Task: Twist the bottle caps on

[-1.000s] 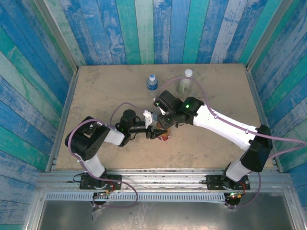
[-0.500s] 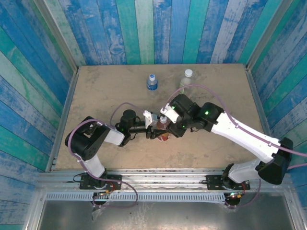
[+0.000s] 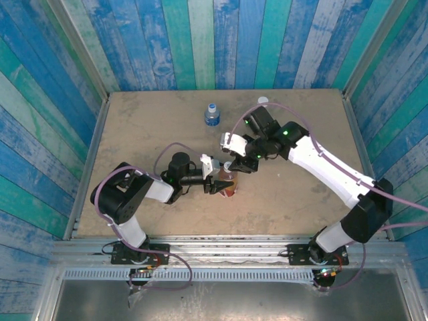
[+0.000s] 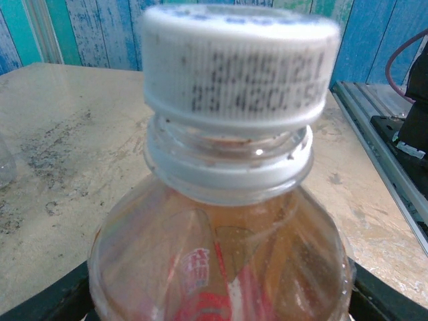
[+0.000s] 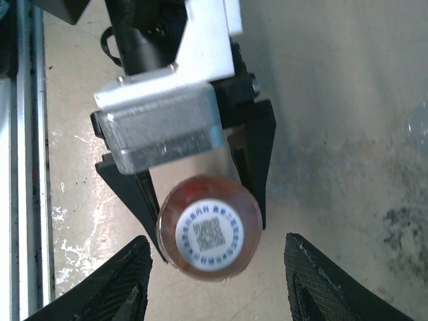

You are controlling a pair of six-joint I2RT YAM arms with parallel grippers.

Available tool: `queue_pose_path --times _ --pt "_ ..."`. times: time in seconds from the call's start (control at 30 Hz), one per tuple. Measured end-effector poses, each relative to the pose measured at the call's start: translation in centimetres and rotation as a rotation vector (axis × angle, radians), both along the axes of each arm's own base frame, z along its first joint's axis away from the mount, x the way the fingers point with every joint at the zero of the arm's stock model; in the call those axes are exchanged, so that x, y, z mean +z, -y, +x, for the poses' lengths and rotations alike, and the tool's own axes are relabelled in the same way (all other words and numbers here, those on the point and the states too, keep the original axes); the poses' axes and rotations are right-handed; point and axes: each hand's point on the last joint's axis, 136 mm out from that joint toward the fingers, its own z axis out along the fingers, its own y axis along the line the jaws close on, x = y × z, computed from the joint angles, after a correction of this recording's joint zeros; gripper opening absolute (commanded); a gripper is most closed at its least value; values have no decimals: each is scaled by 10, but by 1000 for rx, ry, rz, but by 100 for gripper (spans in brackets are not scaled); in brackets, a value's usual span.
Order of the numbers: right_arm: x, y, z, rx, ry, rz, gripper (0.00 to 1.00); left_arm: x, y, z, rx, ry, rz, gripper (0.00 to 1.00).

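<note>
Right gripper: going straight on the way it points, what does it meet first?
Most likely the white cap on the orange bottle, centred ahead of the open right gripper; the left gripper grips that bottle. Remaining gap unclear.

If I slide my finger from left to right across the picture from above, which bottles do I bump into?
Blue-capped bottle → orange bottle → pale bottle, just its white cap peeking out from behind the right arm.

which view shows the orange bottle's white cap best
Left wrist: the white cap is close, side-on, ribs and printed code visible. Right wrist shows its top from above; top external shows it tiny.
</note>
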Motion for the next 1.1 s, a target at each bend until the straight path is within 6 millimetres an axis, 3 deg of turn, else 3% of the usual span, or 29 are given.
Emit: queue_pose_path --times 0.3,0.77,1.1 --pt "-6 -10 1 89 6 4 47 0 1 1 -5 -3 3 68" --pt "-15 -9 -1 95 -27 -21 31 0 1 1 -9 -4 4 69" --pt "-15 -9 0 70 -42 -21 29 0 1 1 -4 -4 5 68"
